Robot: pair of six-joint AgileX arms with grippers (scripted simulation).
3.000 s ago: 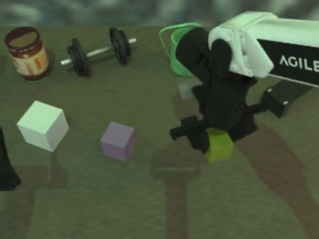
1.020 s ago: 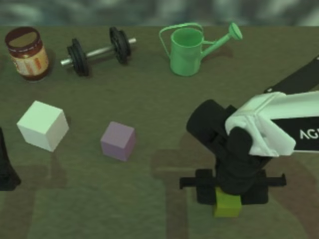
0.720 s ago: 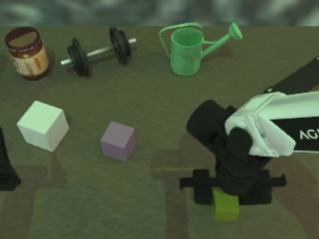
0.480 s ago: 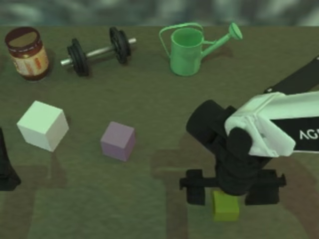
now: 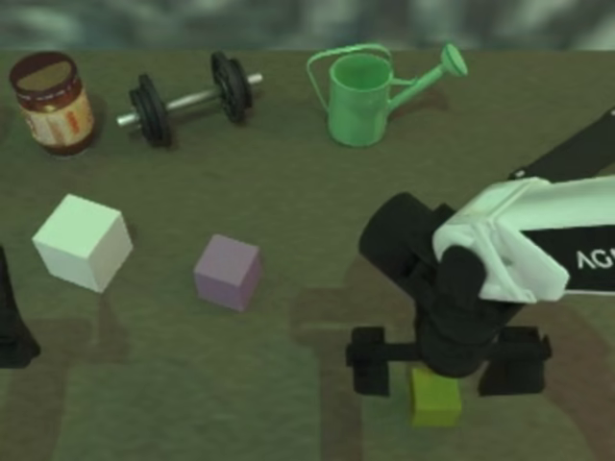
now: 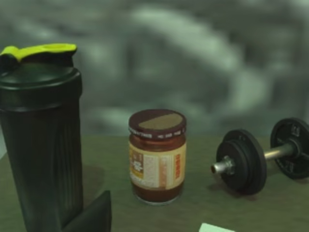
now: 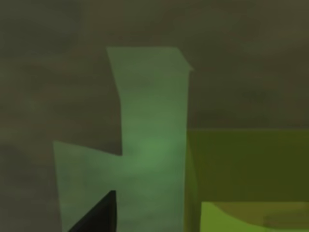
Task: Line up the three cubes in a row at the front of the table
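Right end effector (image 5: 447, 360) spread wide above the yellow-green cube (image 5: 435, 399), fingers clear of it; cube sits on the surface (image 5: 288, 202). Left end effector (image 5: 12, 331) parked at left edge.

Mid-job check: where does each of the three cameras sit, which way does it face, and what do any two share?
Top: overhead, looking down at the table; right gripper over the yellow-green cube.
Left wrist: low, facing the jar and dumbbell, both also in top; left gripper.
Right wrist: close above the same cube.
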